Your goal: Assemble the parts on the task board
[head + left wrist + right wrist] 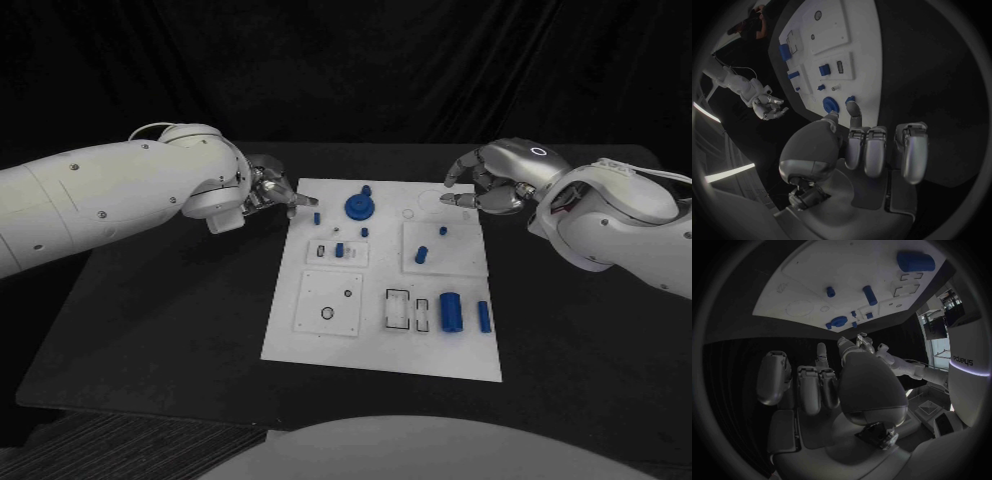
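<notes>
The white task board lies mid-table with blue parts on it. A round blue part sits near its far edge, beside a small peg. A blue block and an upright peg stand mid-board. A blue cylinder and a bar lie nearer me. My left hand hovers at the far-left corner, one fingertip close to the small peg, holding nothing. My right hand hovers at the far-right corner with thumb and finger apart and nothing between them.
The black table extends on all sides of the board. White sub-plates with cutouts and rectangular slots occupy the board's near half. Both white forearms reach in over the table's far corners.
</notes>
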